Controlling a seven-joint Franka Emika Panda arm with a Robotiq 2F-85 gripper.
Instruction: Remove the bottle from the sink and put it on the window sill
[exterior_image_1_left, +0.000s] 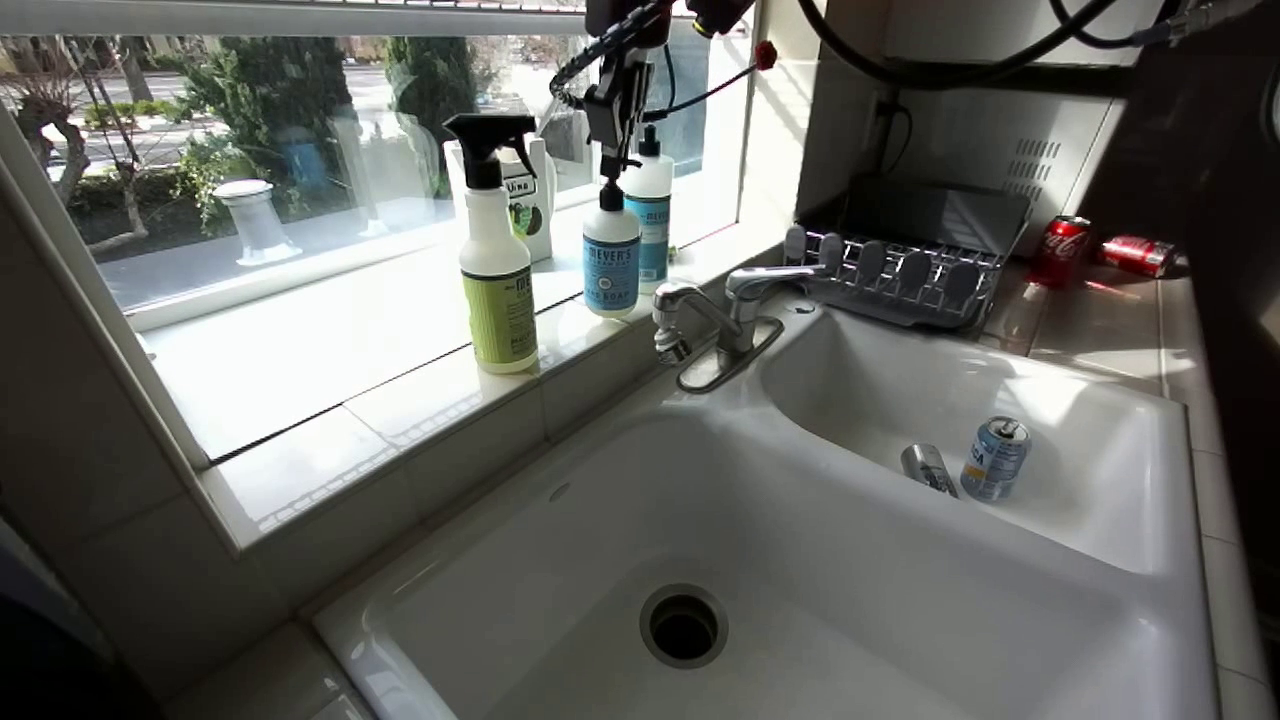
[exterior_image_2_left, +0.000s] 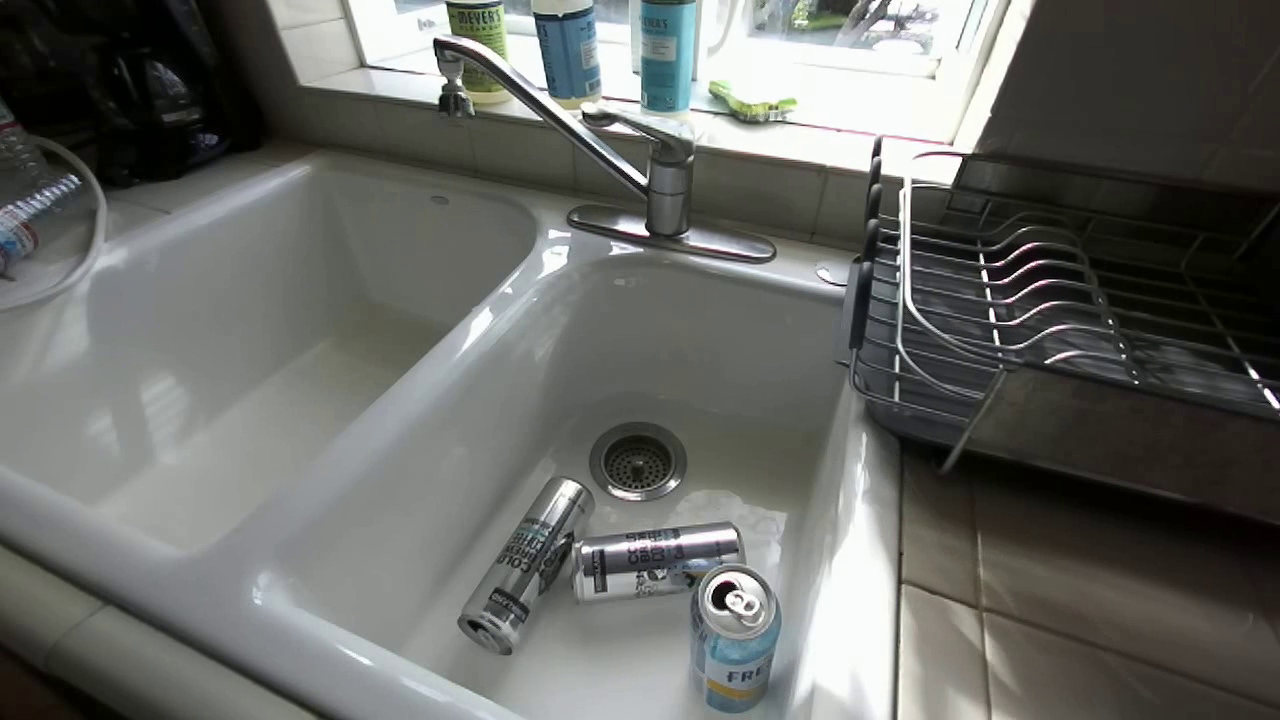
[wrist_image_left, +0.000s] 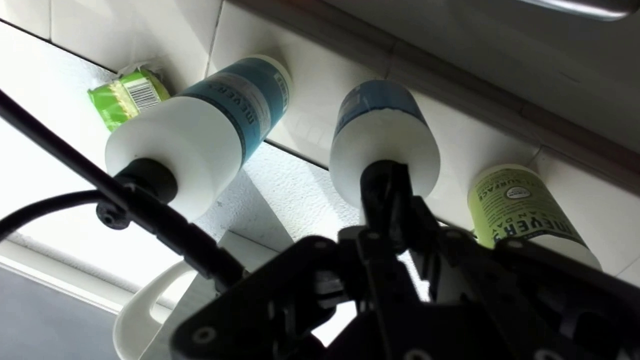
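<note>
Blue-labelled white bottle (exterior_image_1_left: 611, 268), upright on window sill (exterior_image_1_left: 310, 465), gripper (exterior_image_1_left: 613, 168) closed on black pump (exterior_image_1_left: 611, 197)

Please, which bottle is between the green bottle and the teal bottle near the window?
The blue bottle is between them, as the wrist view shows.

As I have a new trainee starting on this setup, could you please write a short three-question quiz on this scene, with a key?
1. Count: how many cans can be seen in the sink?
2. True or false: in the wrist view, the blue-labelled bottle appears between the teal-labelled bottle and the spray bottle.
3. Multiple choice: at which part of the blue-labelled bottle is the gripper? A) its base; B) its label; C) its black top.

Key:
1. Three: two silver cans lying down and one light-blue can standing upright.
2. True.
3. C.
</note>
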